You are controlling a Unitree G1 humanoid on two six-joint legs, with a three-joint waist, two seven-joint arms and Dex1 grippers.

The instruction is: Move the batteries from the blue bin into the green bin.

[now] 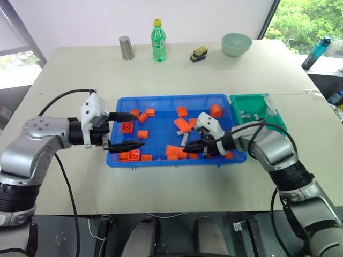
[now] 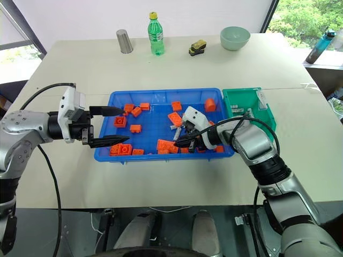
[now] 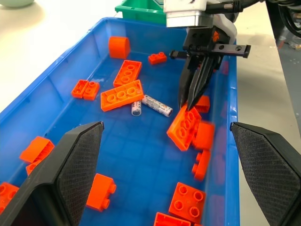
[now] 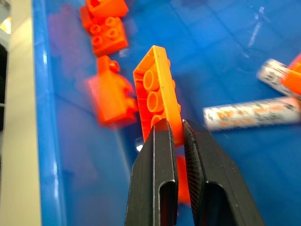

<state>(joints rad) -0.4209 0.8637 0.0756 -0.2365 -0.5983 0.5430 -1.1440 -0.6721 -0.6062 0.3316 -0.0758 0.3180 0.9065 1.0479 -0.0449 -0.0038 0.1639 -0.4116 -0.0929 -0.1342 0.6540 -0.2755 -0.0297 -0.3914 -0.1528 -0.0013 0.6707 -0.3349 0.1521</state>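
Right hand [image 3: 188,101] pressed together beside an orange brick [image 4: 157,89]; batteries [image 3: 157,105] look slick, rigid; best gripped mid-barrel.

Looks like a lab or office test room set up for robot trials. Big plain beige table [image 1: 177,69] against a bare white wall [image 1: 161,13], windows on both sides with trees outside. Staged props on the table: blue bin [image 1: 120,160] full of orange toy bricks [image 1: 182,125], green bin [image 1: 251,103], soda bottle [image 1: 157,40], metal cup [image 1: 126,48], pale bowl [image 1: 236,44]. Cables trail over the table.
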